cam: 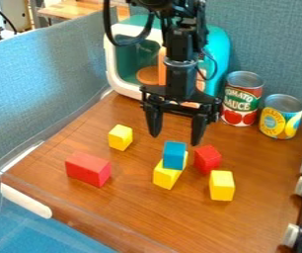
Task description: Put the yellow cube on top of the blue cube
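Over the middle of the table (133,210), the claw (176,140) hangs spread and empty, close to the blue cube (174,155)! And what a perch: the blue cube sits on a long yellow block (167,178), flat face up, a ready landing pad, though a hard press could tip it. The yellow cube (121,137)? Out toward the left edge, well apart from its neighbours, so the claw should have room to straddle it.
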You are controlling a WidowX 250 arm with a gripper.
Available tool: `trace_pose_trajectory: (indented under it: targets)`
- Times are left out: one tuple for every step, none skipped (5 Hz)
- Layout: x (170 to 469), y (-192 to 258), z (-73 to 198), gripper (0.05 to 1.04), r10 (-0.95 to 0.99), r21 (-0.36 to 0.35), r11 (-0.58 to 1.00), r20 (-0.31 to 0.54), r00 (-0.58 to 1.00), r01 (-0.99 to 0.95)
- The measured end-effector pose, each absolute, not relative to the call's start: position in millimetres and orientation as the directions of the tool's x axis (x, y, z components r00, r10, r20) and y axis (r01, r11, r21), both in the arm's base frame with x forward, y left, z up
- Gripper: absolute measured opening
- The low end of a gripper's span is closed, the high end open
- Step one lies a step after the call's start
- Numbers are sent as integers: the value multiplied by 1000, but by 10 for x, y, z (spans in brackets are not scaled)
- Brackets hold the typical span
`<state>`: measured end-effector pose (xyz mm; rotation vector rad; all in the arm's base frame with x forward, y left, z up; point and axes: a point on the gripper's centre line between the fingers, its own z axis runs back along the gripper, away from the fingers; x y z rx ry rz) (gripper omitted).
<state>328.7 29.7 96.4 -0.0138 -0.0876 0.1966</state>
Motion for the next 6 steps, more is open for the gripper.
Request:
trace_pose_trajectory:
  targets:
    - [3338,217,940,999,163,-20,987,86,983,-162]
    - [3382,112,948,999,159,-49,987,106,982,-155]
    - [3432,33,954,999,173,-62,984,134,976,-166]
    - [3470,-90,886,999,178,-43,984,147,973,-173]
    - [3460,-165,689,999,189,-43,982,94,978,-186]
    - [3500,-258,636,999,168,-43,985,92,981,-165]
